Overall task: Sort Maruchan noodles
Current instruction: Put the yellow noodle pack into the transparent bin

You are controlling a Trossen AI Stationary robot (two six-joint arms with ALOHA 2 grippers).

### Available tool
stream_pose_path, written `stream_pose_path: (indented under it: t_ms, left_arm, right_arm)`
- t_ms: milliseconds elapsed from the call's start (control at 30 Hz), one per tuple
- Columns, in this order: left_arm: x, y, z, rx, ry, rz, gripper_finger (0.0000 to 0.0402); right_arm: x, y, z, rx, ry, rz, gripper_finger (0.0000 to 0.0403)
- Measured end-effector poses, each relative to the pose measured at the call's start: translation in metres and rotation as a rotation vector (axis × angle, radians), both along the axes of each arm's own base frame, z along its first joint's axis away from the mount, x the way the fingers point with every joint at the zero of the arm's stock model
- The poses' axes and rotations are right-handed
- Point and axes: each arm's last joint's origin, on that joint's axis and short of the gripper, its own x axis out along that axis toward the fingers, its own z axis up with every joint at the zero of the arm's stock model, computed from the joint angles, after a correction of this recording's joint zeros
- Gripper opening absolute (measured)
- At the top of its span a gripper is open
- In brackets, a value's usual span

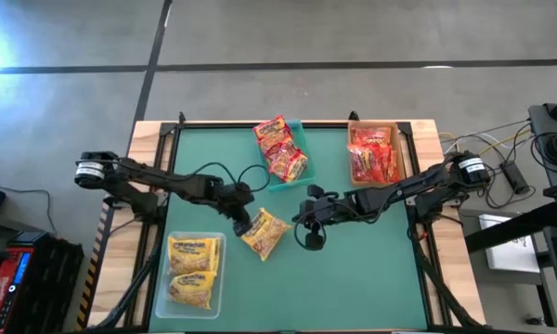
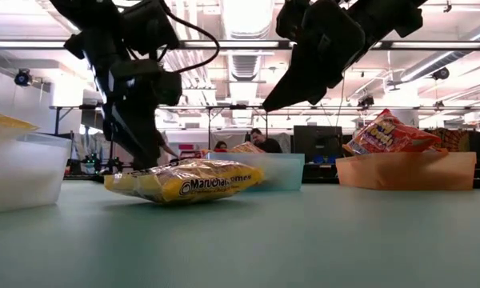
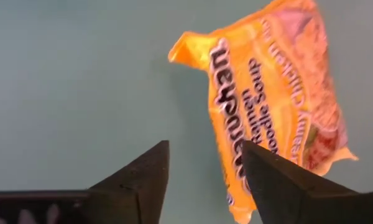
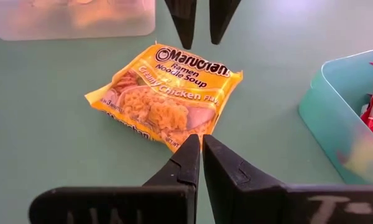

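Yellow packet (image 1: 265,232): lying flat on the mat mid-table, long axis running diagonally, just beside the clear bin (image 1: 162,274); left gripper (image 1: 240,223) is hovering at its near corner, fingers spread, holding nothing (nearer arm). Right gripper (image 1: 313,232) is waiting just beyond the packet's other side, fingers pressed together.
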Motion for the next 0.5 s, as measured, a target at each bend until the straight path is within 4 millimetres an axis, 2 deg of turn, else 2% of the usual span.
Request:
stream_pose_path:
  t_ms: [133, 333, 500]
  left_arm:
    - [0.003, -0.002, -0.001, 0.007, -0.057, -0.003, 0.0216]
    - [0.001, -0.002, -0.015, 0.006, -0.203, 0.004, 0.0282]
    - [-0.003, -0.002, -0.026, 0.012, -0.297, 0.007, 0.0313]
  right_arm:
    - [0.0, 0.0, 0.0, 0.0, 0.0, 0.0, 0.0013]
    - [0.0, 0.0, 0.0, 0.0, 0.0, 0.0, 0.0013]
    - [0.0, 0.0, 0.0, 0.0, 0.0, 0.0, 0.0013]
